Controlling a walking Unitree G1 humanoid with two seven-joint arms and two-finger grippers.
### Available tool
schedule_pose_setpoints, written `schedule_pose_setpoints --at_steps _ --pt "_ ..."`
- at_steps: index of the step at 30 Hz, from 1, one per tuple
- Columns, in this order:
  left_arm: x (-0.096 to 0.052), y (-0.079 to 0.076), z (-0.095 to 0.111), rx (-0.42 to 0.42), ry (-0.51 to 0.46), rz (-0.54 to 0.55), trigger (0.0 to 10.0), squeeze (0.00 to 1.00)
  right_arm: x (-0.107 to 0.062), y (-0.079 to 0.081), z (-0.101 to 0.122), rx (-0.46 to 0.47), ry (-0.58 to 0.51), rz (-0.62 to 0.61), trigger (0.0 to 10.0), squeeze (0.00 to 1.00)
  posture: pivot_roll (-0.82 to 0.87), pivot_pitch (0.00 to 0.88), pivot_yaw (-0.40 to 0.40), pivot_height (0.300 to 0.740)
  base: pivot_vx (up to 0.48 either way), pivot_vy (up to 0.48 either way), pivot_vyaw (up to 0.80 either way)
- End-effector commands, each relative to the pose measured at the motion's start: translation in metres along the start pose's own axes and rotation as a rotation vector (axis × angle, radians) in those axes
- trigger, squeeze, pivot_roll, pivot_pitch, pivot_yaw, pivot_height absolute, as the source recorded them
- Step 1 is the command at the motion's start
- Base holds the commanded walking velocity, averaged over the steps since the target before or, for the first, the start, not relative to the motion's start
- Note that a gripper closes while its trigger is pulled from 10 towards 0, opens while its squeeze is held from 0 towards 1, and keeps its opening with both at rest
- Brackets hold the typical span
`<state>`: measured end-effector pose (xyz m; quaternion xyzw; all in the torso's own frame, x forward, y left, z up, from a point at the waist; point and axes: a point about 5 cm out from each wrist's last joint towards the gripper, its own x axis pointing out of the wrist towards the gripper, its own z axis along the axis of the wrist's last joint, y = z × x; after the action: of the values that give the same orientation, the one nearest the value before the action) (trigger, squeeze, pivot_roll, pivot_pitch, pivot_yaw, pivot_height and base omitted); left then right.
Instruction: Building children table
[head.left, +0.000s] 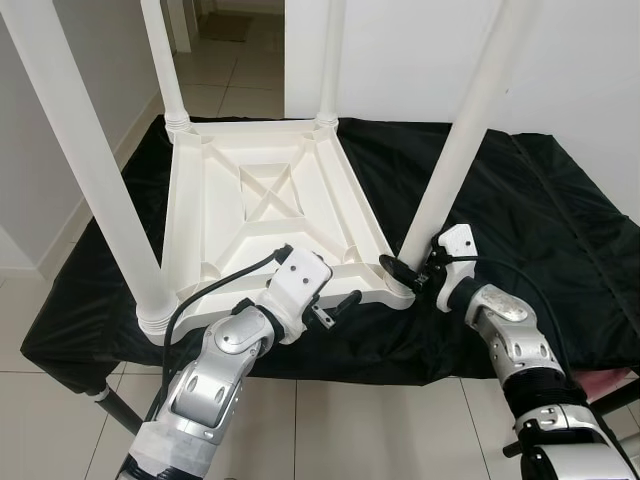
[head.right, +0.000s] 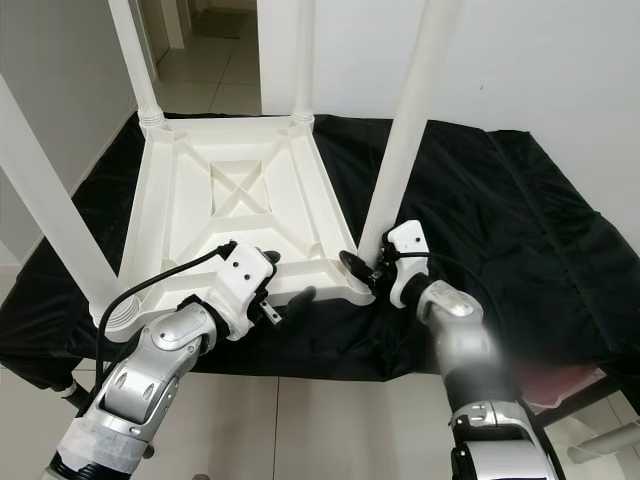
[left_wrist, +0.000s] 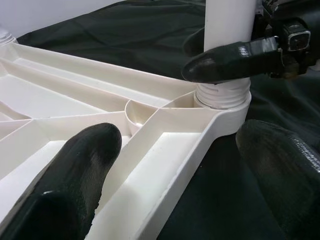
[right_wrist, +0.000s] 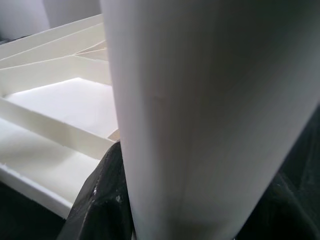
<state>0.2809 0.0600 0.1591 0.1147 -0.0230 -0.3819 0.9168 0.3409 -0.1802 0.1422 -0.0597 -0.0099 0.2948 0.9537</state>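
White plastic tabletop (head.left: 265, 215) lies upside down on the black-draped bench (head.left: 560, 230), 4 legs standing in its corner sockets. Your right end effector (head.left: 412, 272) is clamped around the base of the near-right leg (head.left: 455, 150). Your left end effector (head.left: 335, 305) straddles the near rim, fingers spread, gripping nothing. Risk: twist the leg off-axis and it cross-threads, or the unheld top slides on the cloth.

Left arm bent, reaching forward and up; left gripper (head.left: 340, 305) with black fingers (left_wrist: 75, 180) spread apart, nothing gripped between them. Right arm bent at elbow, wrist turned inward; right gripper (head.left: 405, 270) closed round white leg (head.left: 450, 170), one finger (left_wrist: 230, 60) pressed across its base.
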Motion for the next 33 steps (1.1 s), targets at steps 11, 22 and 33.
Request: schedule_pose_setpoints --at_steps 11,22,33 --pt "0.0 -0.004 -0.001 -0.008 0.01 0.007 10.0 0.0 0.0 0.022 -0.002 0.067 -0.006 -0.305 10.0 0.0 -0.01 0.053 -0.011 0.74 0.0 0.0 0.0" --pt "0.001 -0.004 -0.002 -0.011 0.009 0.013 10.0 0.0 0.001 0.055 -0.007 0.201 0.031 -0.634 10.0 0.0 -0.01 0.05 -0.022 0.74 0.0 0.0 0.0" --pt "0.001 -0.003 -0.002 -0.011 0.009 0.025 10.0 0.0 0.011 0.071 0.006 0.287 -0.041 -0.581 10.0 0.09 0.0 0.043 -0.037 0.74 0.0 0.0 0.0"
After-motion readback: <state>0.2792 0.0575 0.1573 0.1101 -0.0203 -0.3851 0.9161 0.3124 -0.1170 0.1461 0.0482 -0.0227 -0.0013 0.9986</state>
